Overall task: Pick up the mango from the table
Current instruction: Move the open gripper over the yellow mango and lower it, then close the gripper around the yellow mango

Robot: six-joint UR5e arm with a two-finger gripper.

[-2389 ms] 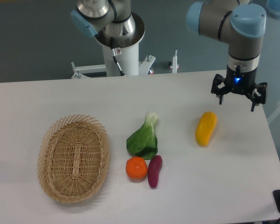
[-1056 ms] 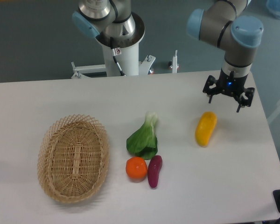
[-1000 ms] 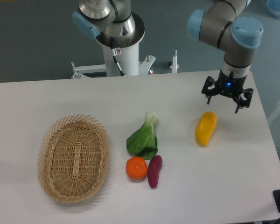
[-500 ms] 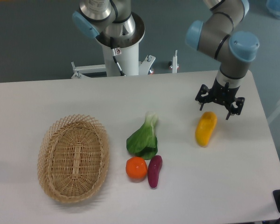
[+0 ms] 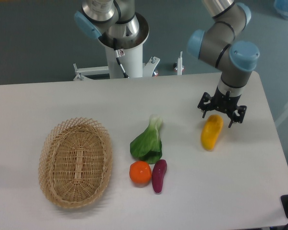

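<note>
The mango [image 5: 211, 132] is a yellow elongated fruit with an orange tint at its far end, lying on the white table [image 5: 62, 100] at the right. My gripper [image 5: 221, 114] hangs open just above the mango's far end, its black fingers spread to either side. It holds nothing. The arm's blue-capped wrist rises above it.
A wicker basket [image 5: 76, 162] sits at the left. A green bok choy [image 5: 148, 141], a round orange [image 5: 140, 172] and a dark purple sweet potato [image 5: 159, 175] lie together in the middle. The robot's base column [image 5: 125, 52] stands behind the table.
The gripper has moved left and down from beyond the mango's right side to just above its far end. It has stayed open. The mango has not moved.
</note>
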